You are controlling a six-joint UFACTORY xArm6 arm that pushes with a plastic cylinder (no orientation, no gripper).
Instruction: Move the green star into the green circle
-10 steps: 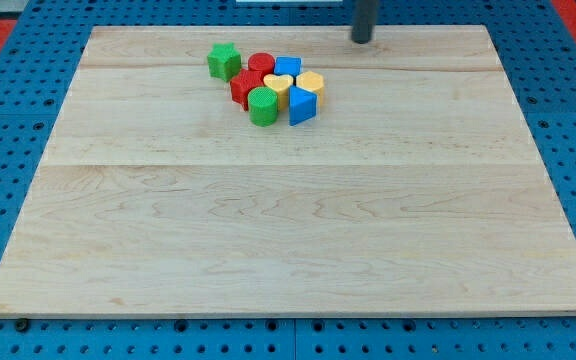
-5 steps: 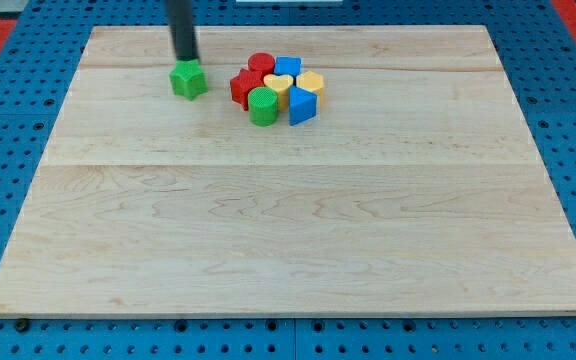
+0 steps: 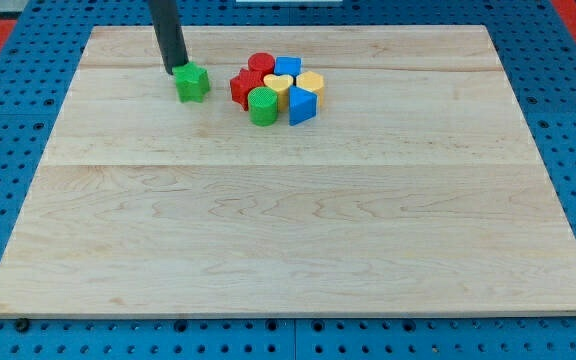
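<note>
The green star (image 3: 193, 83) lies on the wooden board (image 3: 288, 220) in the upper left part of the view, apart from the other blocks. My tip (image 3: 173, 68) is at the star's upper left edge, touching or nearly touching it. The green circle (image 3: 263, 106) stands to the star's right, at the lower left of a tight cluster of blocks.
The cluster holds a red star (image 3: 245, 87), a red circle (image 3: 261, 64), a yellow heart (image 3: 278, 88), a yellow hexagon (image 3: 311, 84), a blue block (image 3: 287, 67) and another blue block (image 3: 302, 106). A blue pegboard (image 3: 18, 150) surrounds the board.
My tip swept from the top right to the star's upper left. The green star moved left and down from the cluster, then slightly right.
</note>
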